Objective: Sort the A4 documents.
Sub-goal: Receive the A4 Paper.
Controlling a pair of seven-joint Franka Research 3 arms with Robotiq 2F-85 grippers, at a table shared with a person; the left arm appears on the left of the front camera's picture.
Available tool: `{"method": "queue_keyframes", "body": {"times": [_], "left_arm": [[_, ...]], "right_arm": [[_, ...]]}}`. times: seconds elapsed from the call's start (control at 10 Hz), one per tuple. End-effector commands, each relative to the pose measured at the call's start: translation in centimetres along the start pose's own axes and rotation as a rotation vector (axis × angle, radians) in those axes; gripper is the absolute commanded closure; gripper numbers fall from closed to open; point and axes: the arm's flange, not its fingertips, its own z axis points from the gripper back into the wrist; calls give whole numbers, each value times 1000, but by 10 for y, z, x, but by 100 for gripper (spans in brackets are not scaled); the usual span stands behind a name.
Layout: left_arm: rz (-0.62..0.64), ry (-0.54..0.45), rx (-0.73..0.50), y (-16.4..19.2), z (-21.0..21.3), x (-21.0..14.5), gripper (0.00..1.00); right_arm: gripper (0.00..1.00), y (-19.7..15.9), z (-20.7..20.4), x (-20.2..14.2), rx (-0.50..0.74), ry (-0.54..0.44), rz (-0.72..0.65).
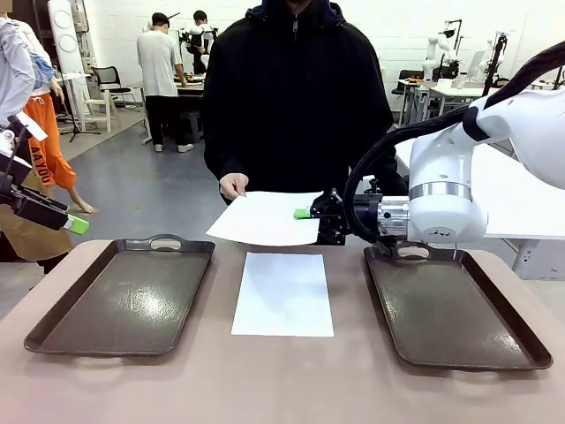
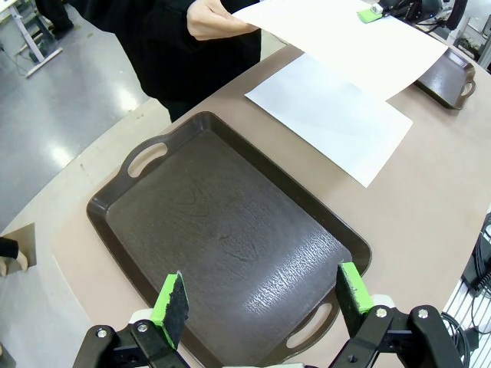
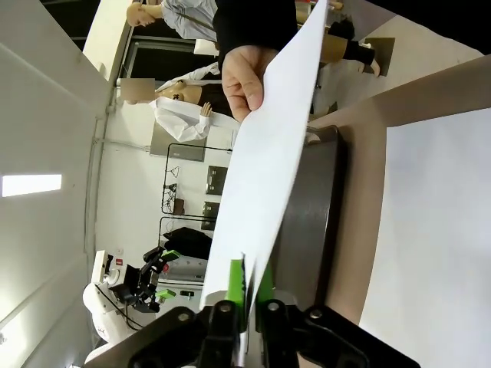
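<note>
You have little legible to log here: apart from lettering like "AAYOU" on the orange trousers in the front view, no text, label, brand, number or sign can be read in any view. The 2 A4 documents, the held sheet [image 1: 265, 218] and the flat sheet [image 1: 283, 293] on the table [image 1: 177, 389], both show blank white faces. In the right wrist view, a few dark panels [image 3: 217, 179] on the far wall are too small to read.
</note>
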Motion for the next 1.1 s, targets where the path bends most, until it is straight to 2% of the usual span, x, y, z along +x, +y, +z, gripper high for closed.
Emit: {"method": "queue_keyframes", "body": {"times": [0.0,0.4,0.5,0.6,1.0], "left_arm": [[-16,-3,-9,3,-1,-2,0],[-16,-3,-9,3,-1,-2,0],[-16,-3,-9,3,-1,-2,0],[-16,-3,-9,3,-1,-2,0],[-16,-3,-9,3,-1,-2,0]], "right_arm": [[100,-4,-7,3,15,11,-10],[100,-11,-9,3,14,30,-16],[100,-7,-8,0,21,71,12],[100,-11,-5,-1,-3,11,-16],[100,-11,-5,-1,-3,11,-16]]}}
